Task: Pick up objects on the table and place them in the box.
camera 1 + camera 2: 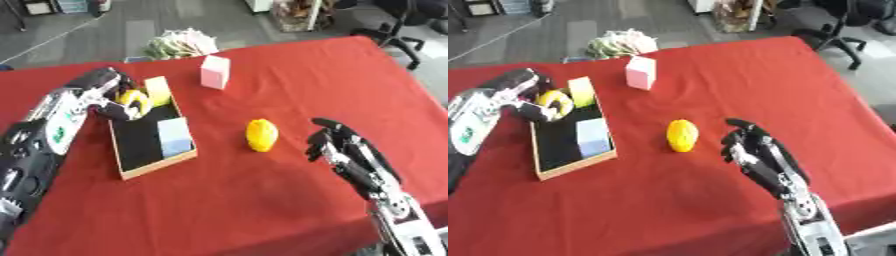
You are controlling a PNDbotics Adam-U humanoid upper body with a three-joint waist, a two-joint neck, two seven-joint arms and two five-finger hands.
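Observation:
A shallow wooden box (pixel 154 166) with a black floor lies left of centre on the red table. It holds a pale blue block (pixel 174 136) at its near right and a yellow-green block (pixel 158 90) at its far end. My left hand (pixel 112 86) hovers over the box's far left corner, fingers curled round a yellow and whitish object (pixel 134 98). A yellow lemon-shaped object (pixel 261 134) lies on the cloth right of the box. A white and pink carton (pixel 214 72) stands upright beyond it. My right hand (pixel 337 145) hangs open to the right of the lemon, apart from it.
A bundle of green and white items (pixel 179 44) sits at the table's far edge. The red cloth (pixel 262 200) stretches bare toward me. An office chair (pixel 398 25) stands past the far right corner.

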